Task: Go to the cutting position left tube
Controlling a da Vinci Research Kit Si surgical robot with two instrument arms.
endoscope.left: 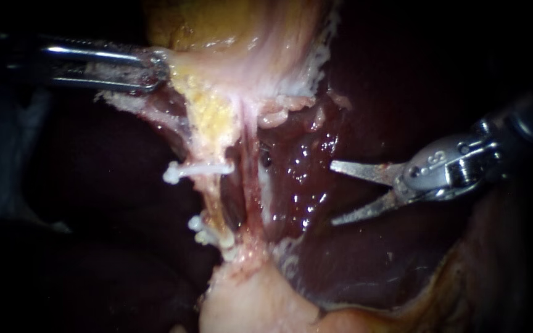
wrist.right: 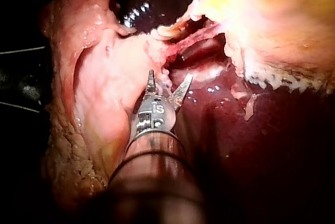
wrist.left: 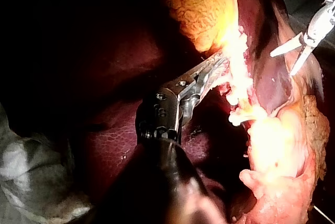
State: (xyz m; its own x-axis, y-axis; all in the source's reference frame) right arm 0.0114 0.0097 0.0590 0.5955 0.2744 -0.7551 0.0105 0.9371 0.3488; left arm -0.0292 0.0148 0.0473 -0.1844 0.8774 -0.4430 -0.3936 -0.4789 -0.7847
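dark liver [endoscope.left: 402,74] behind, right tool [endoscope.left: 335,192] spread wide, empty, left tube [endoscope.left: 213,194] well apart, left tool [endoscope.left: 158,69] clenched on gallbladder [endoscope.left: 229,37]

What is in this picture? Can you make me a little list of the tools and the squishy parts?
Left instrument: comes in from the left, jaws shut on pale tissue near the top
Right instrument: two thin blades, jaws open, holding nothing, over the liver
Left tube: pale strand running down the middle
Clips: white, on the left tube, one higher and a cluster lower
Gap: the right instrument is apart from the tube and does not touch it
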